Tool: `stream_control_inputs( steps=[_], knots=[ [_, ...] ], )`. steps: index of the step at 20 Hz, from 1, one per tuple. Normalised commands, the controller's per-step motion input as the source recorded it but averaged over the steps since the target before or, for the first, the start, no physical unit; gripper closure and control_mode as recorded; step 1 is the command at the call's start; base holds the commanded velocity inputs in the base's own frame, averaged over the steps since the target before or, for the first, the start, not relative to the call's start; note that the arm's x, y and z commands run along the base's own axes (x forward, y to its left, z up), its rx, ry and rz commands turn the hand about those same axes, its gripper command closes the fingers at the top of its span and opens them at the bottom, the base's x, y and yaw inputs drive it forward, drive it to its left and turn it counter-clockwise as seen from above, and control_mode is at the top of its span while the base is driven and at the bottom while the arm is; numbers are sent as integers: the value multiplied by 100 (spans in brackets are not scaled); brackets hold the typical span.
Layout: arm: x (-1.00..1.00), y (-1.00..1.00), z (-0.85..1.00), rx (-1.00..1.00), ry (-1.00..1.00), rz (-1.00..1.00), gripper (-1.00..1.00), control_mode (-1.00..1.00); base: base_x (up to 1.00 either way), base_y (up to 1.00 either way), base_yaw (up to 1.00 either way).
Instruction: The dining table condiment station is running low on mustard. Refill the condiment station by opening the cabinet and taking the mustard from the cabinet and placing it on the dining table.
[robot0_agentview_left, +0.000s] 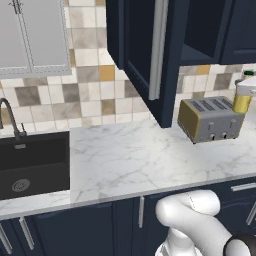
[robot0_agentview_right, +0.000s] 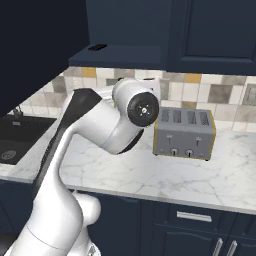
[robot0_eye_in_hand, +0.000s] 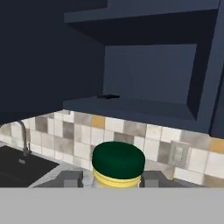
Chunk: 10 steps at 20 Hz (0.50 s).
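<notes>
Arm raised, elbow bent, hand level in front of open cabinet (robot0_eye_in_hand: 148, 74), above the worktop (robot0_agentview_left: 150, 160). Fingers (robot0_eye_in_hand: 70, 179) clamped on mustard (robot0_eye_in_hand: 118, 165), held upright between them, below the shelf.

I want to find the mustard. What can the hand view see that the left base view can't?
Hand view alone: the mustard's dark green cap up close, sitting between the tool's two finger tips, and the open cabinet's shelf with a small black object on it.

Left base view alone: the toaster on the worktop, and the pale grey cabinet.

Both: the black sink with its tap, the tiled wall and the open navy cabinet. The left base view also catches the yellow bottle at its right edge.
</notes>
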Motion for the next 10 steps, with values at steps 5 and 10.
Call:
stream_control_inputs(
  steps=[5, 10],
  knots=[
    [0, 4, -19, 0, 0, 21, 100, -100, 0, 0, 0],
    [0, 1, 0, -1, 0, 0, 100, -100, 0, 0, 0]
  ],
)
